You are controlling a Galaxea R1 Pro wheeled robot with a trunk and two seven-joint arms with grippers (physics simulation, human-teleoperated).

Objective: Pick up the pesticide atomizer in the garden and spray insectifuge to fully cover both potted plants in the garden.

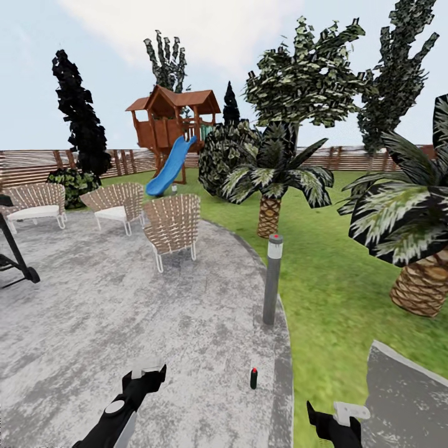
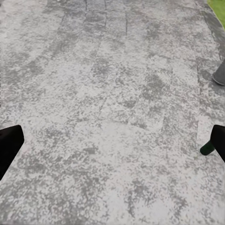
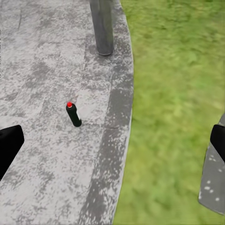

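Note:
The pesticide atomizer point(image 1: 254, 378), a small dark bottle with a red top, stands upright on the grey paving point(image 1: 124, 311) near its curved edge, between my two arms. The right wrist view shows the atomizer point(image 3: 73, 115) ahead of my right gripper point(image 3: 112, 143), whose fingers point(image 3: 9, 145) are spread wide and empty. My left gripper point(image 2: 112, 145) is also open over bare paving, with a bit of the atomizer point(image 2: 206, 149) beside one finger. In the head view the left gripper point(image 1: 149, 373) and right gripper point(image 1: 333, 415) sit low. The potted plants are out of view.
A tall grey bollard point(image 1: 272, 280) stands at the paving edge just beyond the atomizer. Lawn point(image 1: 348, 280) with palms point(image 1: 272, 180) lies to the right. Wicker chairs point(image 1: 171, 227) and a black cart point(image 1: 15, 258) stand at the left. A slat fence and playhouse point(image 1: 171, 124) lie behind.

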